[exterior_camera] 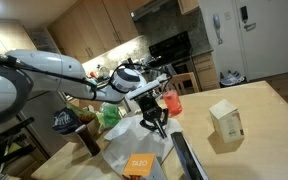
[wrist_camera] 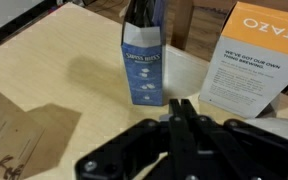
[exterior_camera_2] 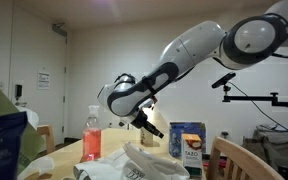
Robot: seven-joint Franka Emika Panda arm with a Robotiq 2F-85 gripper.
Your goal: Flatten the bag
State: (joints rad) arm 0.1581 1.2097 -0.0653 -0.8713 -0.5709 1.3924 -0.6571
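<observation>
Wooden table [exterior_camera: 259, 100] in a kitchen, white bag [exterior_camera: 119, 150] upon it.
The bag is seen crumpled on the table, just below the end effector [exterior_camera: 156, 124], whose fingers are held closed together, nothing gripped.

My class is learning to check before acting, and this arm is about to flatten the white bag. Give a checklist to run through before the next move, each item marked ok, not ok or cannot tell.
1. Gripper empty: ok. It is shut with nothing held in the wrist view.
2. Gripper over the white bag: cannot tell. It hangs near the bag's edge.
3. Bag already flat: not ok. It is rumpled and raised in both exterior views.
4. Bottle out of the way: cannot tell. It stands upright close by the bag.
5. Blue packet and tea box apart from the gripper: ok.
</observation>
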